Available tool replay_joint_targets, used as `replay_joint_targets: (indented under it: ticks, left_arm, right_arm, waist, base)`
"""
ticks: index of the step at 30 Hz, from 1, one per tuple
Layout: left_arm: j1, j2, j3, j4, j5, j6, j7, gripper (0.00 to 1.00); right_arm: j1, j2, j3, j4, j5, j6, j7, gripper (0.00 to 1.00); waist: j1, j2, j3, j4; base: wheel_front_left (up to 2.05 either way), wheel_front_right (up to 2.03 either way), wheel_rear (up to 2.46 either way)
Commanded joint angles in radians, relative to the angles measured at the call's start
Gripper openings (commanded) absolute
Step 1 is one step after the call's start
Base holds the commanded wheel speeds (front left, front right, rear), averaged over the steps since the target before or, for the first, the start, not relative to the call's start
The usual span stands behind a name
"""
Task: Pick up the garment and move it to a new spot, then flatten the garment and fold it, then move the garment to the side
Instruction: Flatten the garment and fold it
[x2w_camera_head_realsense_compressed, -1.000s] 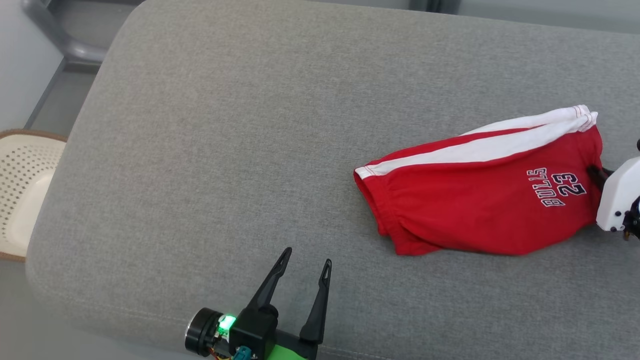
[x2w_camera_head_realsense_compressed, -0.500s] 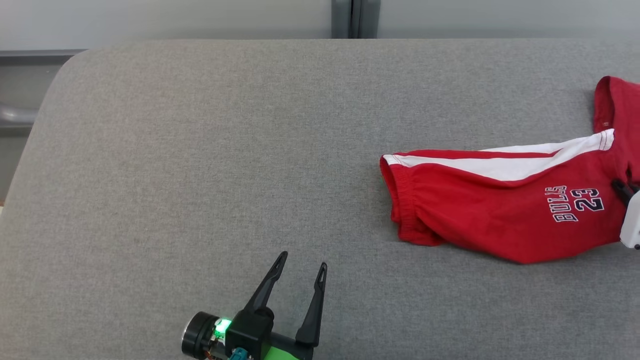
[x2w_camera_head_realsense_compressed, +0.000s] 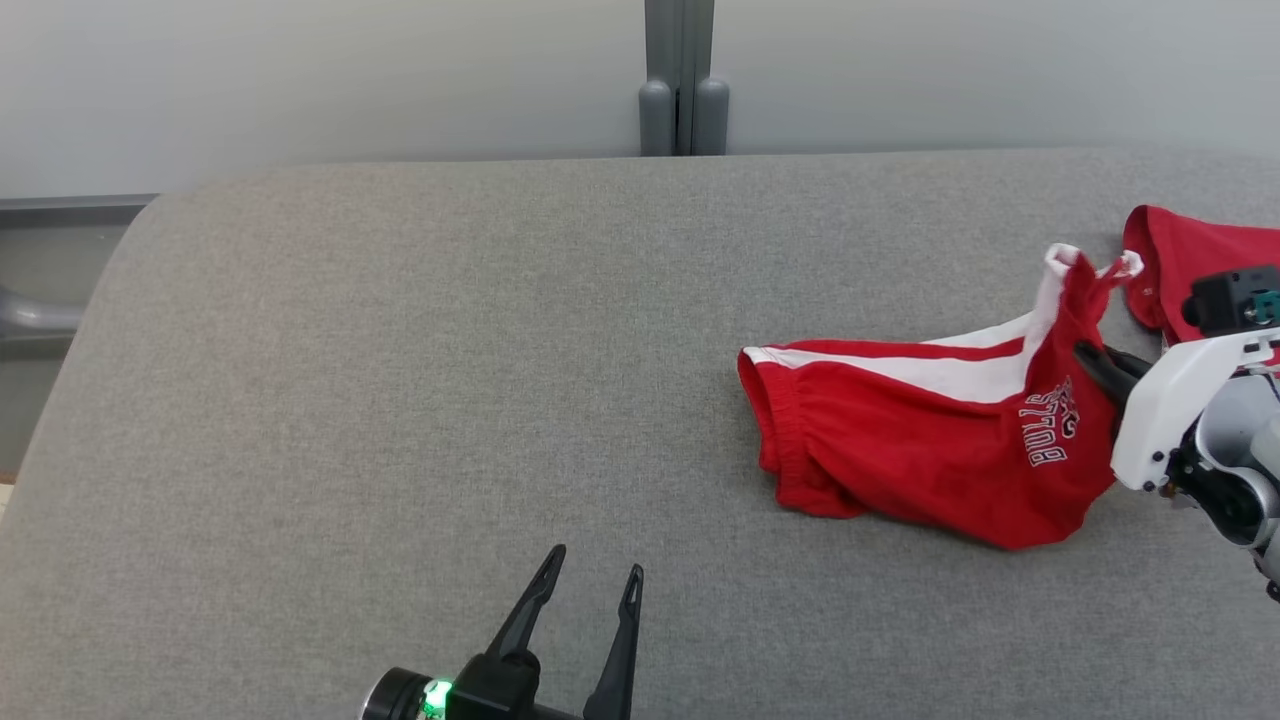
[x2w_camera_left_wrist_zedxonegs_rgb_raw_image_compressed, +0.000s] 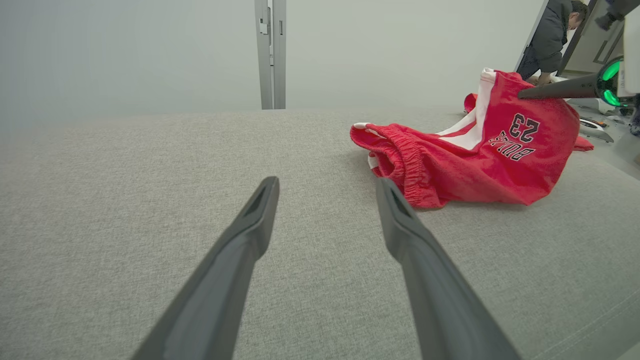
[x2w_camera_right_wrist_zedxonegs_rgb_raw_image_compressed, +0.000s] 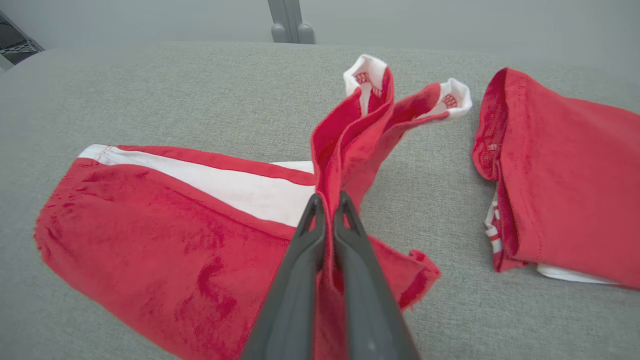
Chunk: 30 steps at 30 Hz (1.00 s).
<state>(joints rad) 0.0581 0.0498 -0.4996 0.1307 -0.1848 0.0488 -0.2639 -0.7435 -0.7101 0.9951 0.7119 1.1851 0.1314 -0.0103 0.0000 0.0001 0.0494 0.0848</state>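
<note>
At three o'clock on the grey surface (x2w_camera_head_realsense_compressed: 400, 400), seen from the head: red shorts (x2w_camera_head_realsense_compressed: 900, 470) with a white side stripe, elastic waistband lying flat toward nine, leg-hem end drawn up into a peak. Pinched there by the right fingers (x2w_camera_right_wrist_zedxonegs_rgb_raw_image_compressed: 300, 280), closed tight on a fold of red cloth just below two white-edged hem corners flopping apart above the grip. Left fingers (x2w_camera_left_wrist_zedxonegs_rgb_raw_image_compressed: 240, 250) spread wide and empty at six, over bare grey, well apart from the cloth. Just beyond, at two o'clock, a second red piece (x2w_camera_right_wrist_zedxonegs_rgb_raw_image_compressed: 565, 175), folded, near but not touching. Judged light and thoroughly limp: sags from the pinch, drapes, keeps no shape of its own. Looks plush, so unlikely to slide out of a firm pinch, but likely to drag on the textured grey; better lifted clear than towed. Held at one point, probably bunches and twists: fine for carrying, poor for flattening. For spreading, better taken at two corners, one on the waistband edge toward nine and one at the hem, then drawn taut between. Best gripped through hem or elastic for the bite of doubled cloth; not by a single mid-panel layer, liable to part front from back.
</note>
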Motion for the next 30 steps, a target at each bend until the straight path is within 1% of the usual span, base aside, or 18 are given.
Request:
replay_joint_targets:
  ticks: [1, 6, 10, 17, 22, 23, 24, 25, 26, 28, 30]
  left_arm:
    - [0.015, 0.002, 0.002, -0.004, -0.008, 0.004, 0.000, 1.00]
    - [0.033, 0.002, 0.002, -0.007, -0.009, 0.004, 0.000, 1.00]
    - [0.041, 0.002, 0.000, -0.008, -0.012, 0.003, 0.000, 1.00]
    - [0.046, 0.002, -0.008, -0.006, -0.014, -0.002, 0.000, 1.00]
    - [0.034, 0.002, -0.016, -0.003, -0.018, -0.003, 0.000, 1.00]
    - [0.032, 0.002, -0.018, -0.002, -0.019, -0.002, 0.000, 1.00]
    - [0.031, 0.002, -0.019, -0.001, -0.021, 0.000, 0.000, 1.00]
    - [0.030, 0.002, -0.020, 0.000, -0.024, 0.002, 0.000, 1.00]
    - [0.030, 0.002, -0.021, 0.000, -0.025, 0.003, 0.000, 1.00]
    - [0.031, 0.002, -0.021, 0.002, -0.029, 0.005, 0.000, 1.00]
    - [0.036, 0.002, -0.019, 0.004, -0.031, 0.008, 0.000, 1.00]
  right_arm:
    - [-0.006, 0.010, 0.003, -0.011, 0.007, -0.001, 0.002, 0.00]
    - [-0.012, 0.065, 0.007, -0.043, 0.014, -0.001, 0.013, 0.00]
    - [-0.010, 0.123, 0.004, -0.051, 0.026, -0.001, 0.014, 0.00]
    - [-0.002, 0.227, -0.003, -0.031, 0.046, -0.001, -0.001, 0.00]
    - [-0.001, 0.280, 0.005, -0.009, 0.055, -0.001, 0.006, 0.00]
    - [0.001, 0.289, 0.007, -0.004, 0.055, -0.001, 0.007, 0.05]
    - [0.003, 0.298, 0.010, -0.002, 0.059, -0.001, 0.010, 0.25]
    - [0.008, 0.308, 0.010, -0.005, 0.068, -0.001, 0.011, 0.49]
    - [0.010, 0.312, 0.008, -0.008, 0.073, -0.001, 0.008, 1.00]
    - [0.017, 0.317, -0.003, -0.025, 0.092, -0.001, -0.008, 1.00]
    - [0.022, 0.309, -0.011, -0.044, 0.099, -0.001, -0.031, 1.00]
  waist:
    - [0.0000, -0.0001, -0.034, 0.006]
    - [0.0000, -0.0001, -0.063, 0.025]
    - [0.0000, -0.0001, -0.074, 0.041]
    - [0.0000, -0.0001, -0.075, 0.075]
    - [0.0000, -0.0001, -0.065, 0.101]
    - [0.0000, -0.0001, -0.064, 0.105]
    - [0.0000, -0.0001, -0.063, 0.107]
    - [0.0000, -0.0001, -0.062, 0.109]
    - [0.0000, -0.0001, -0.062, 0.110]
    - [0.0000, -0.0001, -0.063, 0.110]
    - [0.0000, -0.0001, -0.069, 0.103]
  base:
    - [0.00, 0.00, 0.00]
    - [0.00, 0.00, 0.00]
    - [0.00, 0.00, 0.00]
    - [0.00, 0.00, 0.00]
    - [0.00, 0.00, 0.00]
    - [0.00, 0.00, 0.00]
    - [0.00, 0.00, 0.00]
    - [0.00, 0.00, 0.00]
    - [0.00, 0.00, 0.00]
    - [0.00, 0.00, 0.00]
    - [0.00, 0.00, 0.00]
